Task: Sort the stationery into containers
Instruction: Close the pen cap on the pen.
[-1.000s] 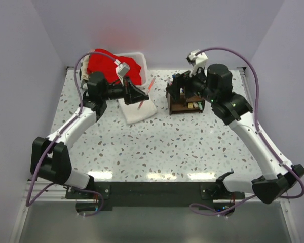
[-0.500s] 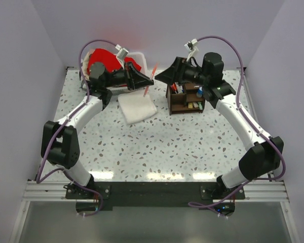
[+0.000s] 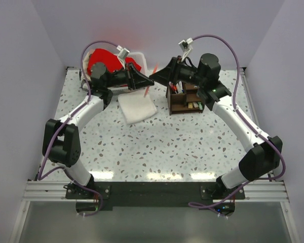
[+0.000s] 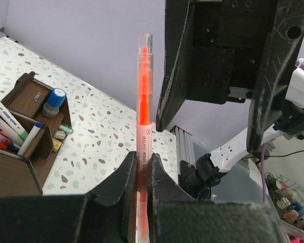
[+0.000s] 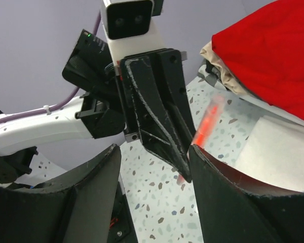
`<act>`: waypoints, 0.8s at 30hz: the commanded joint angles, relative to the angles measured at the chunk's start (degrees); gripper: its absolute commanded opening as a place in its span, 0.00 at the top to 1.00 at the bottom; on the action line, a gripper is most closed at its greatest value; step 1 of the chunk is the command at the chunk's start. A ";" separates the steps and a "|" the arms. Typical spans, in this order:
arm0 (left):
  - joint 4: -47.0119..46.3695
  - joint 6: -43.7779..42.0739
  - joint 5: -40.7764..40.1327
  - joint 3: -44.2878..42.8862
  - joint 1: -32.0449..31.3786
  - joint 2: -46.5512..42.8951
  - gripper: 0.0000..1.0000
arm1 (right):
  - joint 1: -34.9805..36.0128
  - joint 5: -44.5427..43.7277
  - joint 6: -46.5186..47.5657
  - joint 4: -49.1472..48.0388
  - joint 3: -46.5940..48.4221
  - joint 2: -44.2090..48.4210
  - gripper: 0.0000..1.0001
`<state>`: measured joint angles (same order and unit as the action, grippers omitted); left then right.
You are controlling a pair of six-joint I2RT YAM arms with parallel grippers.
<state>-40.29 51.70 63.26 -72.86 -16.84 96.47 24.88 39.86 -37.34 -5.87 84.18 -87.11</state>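
One pink-red pen (image 4: 144,101) sits clamped in left pincer (image 4: 143,166), beside right pincer (image 5: 154,154).

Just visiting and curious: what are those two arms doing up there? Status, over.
Left gripper shut on orange pen, held aloft. Right gripper open, facing it, not gripping. Organizer under right arm, markers inside. Pen between grippers.

- The left gripper (image 3: 146,83) is clamped on a pink-red pen (image 3: 147,90) — the pen is tilted.
- The right gripper (image 3: 155,77) faces it tip to tip, just beside the pen.
- The wooden organizer (image 3: 185,105) stands under the right arm, with pens inside.
- A folded white cloth (image 3: 137,109) lies on the table (image 3: 162,142) near the left gripper — behind it is a white basket (image 3: 138,52) with red cloth (image 3: 99,59).
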 commanded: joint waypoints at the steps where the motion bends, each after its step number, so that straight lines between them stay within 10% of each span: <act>1: -4.26 1.47 0.10 -1.94 0.32 0.04 1.00 | 0.87 -1.53 1.75 -1.95 1.78 -0.60 0.41; 24: -3.21 0.86 -0.78 -2.37 0.23 -0.05 1.00 | 1.48 -11.64 13.61 12.73 7.93 -2.27 0.49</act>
<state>-41.12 52.40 61.60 -72.88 -16.60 96.64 26.57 31.09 -26.44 4.43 89.30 -89.25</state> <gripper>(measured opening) 0.096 0.513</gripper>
